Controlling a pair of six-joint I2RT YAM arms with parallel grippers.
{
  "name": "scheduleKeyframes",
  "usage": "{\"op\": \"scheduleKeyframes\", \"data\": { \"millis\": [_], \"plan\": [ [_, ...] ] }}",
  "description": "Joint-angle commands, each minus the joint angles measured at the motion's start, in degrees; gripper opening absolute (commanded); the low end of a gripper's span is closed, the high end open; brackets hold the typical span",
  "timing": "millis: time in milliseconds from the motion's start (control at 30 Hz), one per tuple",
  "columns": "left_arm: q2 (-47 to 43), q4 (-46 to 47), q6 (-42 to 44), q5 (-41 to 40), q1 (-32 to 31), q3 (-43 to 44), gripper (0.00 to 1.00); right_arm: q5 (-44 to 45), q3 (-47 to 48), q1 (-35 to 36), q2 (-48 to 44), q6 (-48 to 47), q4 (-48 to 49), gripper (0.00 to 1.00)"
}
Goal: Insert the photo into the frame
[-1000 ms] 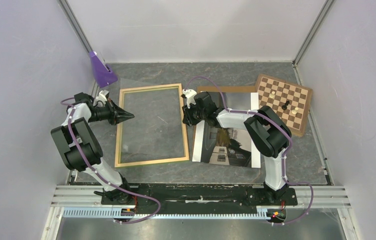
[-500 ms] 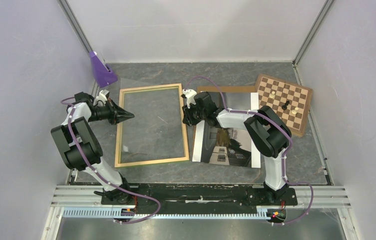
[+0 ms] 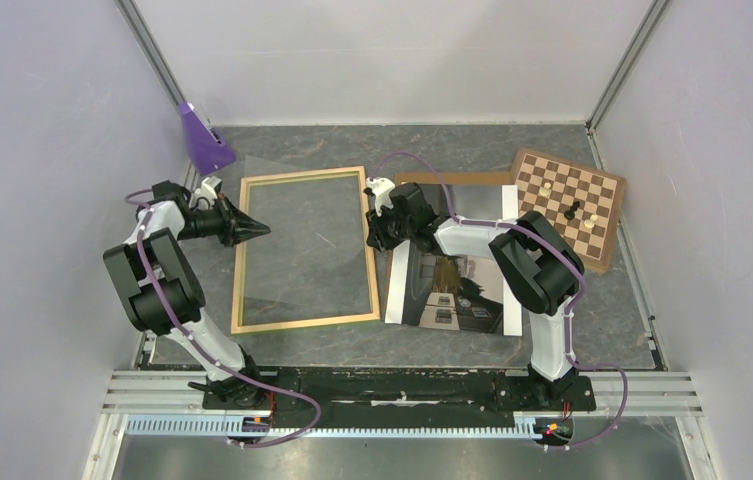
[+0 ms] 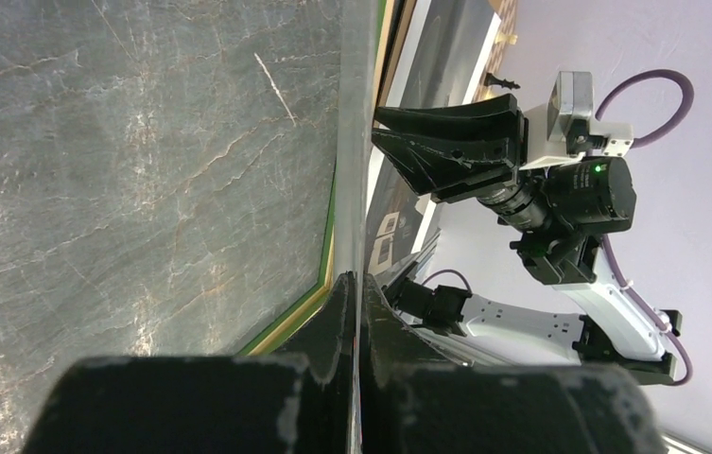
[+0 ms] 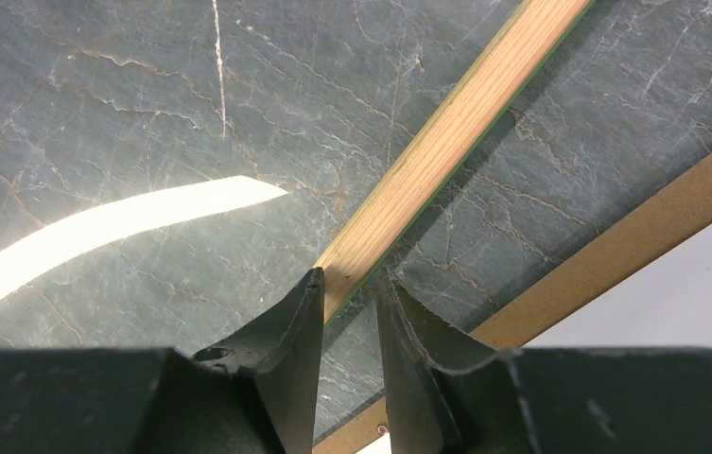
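The right gripper (image 5: pixel 347 284) is standing partly open, its two dark fingers (image 5: pixel 300 322) closing from either side on the right long rail of the frame (image 3: pixel 302 324), about midway along that rail. The right wrist view is showing pale wood on the rail's upper face and a thin green line along its lower edge.

Opposite it, the left gripper (image 3: pixel 262 232) is pointing in over the frame's left long rail with its jaws pressed together. In the left wrist view a thin pale edge is running up from between the fingertips, and whether anything is being pinched there cannot be told.

The frame is lying wood side up on the desk (image 3: pixel 432 345), left of centre. Its long axis is running from the near edge towards the far edge, leaning slightly to the left at the far end.

The photo (image 3: pixel 452 295) is lying picture side up just beside the frame's right rail and partly under the right arm. Its long axis is also running near to far, with the white strips along its left and right edges. Its far end is resting on a brown hardboard panel (image 3: pixel 422 179).

A chessboard (image 3: pixel 602 195) carrying a few pieces is sitting towards the far right corner, and a purple object (image 3: pixel 202 140) is standing at the far left corner.
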Motion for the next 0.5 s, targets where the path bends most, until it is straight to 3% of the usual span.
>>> {"op": "scheduleKeyframes", "data": {
  "millis": [0,467],
  "plan": [
    [0.9,-1.3,3.4,0.6,-1.6,1.6,0.02,2.1,-0.2,0.2,1.8,-1.1,-2.4,0.30],
    [2.3,-1.3,4.9,-0.5,-1.9,2.2,0.02,2.3,0.4,0.1,2.2,-1.2,-3.0,0.30]
  ]
}}
